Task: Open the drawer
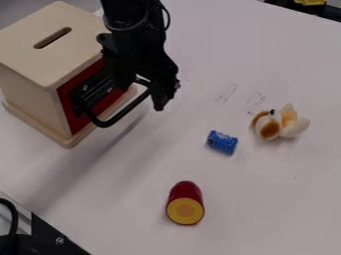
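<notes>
Black equipment [53, 238] with a pale metal edge sits at the lower left corner, nearest the camera, with a black cable [12, 215] curving over it. Further in, a red cylinder [185, 191] lies on its side on the pale desk [266, 199], its yellow end, with an orange middle, facing the camera. Beyond it and a little to the right lies a small blue cylinder [222, 142], tilted on the desk. Further right is a small white, brown and orange toy [269, 127], well apart from the wooden box [30, 102].

That box stands at the upper left, with a dark slot [53, 38] in its flat top. Its red drawer [72, 118] is in the side facing the lower right, and the front looks flush with the box. A black curved handle [120, 115] sticks out from it. Coming down from the top edge, the black arm [133, 37] brings the tool [158, 94] in front of the drawer, right by the handle; whether it is spread, pressed together or touching the handle, I cannot tell.
</notes>
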`<state>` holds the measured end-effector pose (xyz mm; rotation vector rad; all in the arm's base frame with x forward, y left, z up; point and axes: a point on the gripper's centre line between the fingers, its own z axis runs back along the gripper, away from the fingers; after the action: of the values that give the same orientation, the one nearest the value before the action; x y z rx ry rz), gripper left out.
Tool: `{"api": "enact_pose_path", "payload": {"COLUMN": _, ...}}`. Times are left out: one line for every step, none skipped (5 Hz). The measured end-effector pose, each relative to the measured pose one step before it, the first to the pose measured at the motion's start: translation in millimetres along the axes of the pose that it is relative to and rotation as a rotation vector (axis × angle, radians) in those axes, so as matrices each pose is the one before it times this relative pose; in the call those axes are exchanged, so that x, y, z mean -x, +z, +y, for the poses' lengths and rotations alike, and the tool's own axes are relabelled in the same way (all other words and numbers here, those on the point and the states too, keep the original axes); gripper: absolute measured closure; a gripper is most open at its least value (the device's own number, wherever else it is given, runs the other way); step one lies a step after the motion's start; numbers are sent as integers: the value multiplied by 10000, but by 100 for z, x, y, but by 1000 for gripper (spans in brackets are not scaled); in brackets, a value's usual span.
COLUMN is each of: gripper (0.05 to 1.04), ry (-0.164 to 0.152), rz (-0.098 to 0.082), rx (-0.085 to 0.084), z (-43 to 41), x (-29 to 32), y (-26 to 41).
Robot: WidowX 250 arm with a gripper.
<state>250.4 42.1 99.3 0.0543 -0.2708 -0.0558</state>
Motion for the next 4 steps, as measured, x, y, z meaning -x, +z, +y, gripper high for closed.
{"api": "enact_pose_path", "payload": {"gripper": 84, "ry": -9, "rz": 264, "rx": 87, "z": -199, "x": 541, "y": -576}}
{"api": "enact_pose_path", "payload": {"gripper": 84, "ry": 574, "rz": 175, "rx": 220, "z": 710, "x": 361, "y": -1349}}
{"api": "enact_pose_path", "payload": {"gripper": 84, "ry": 393, "rz": 381, "rx": -323, "z": 986, "x": 341, "y": -1365}}
{"api": "enact_pose_path", "payload": {"gripper": 84, "ry": 565, "rz": 184, "rx": -782, "z": 1057, "x": 86, "y": -1070}}
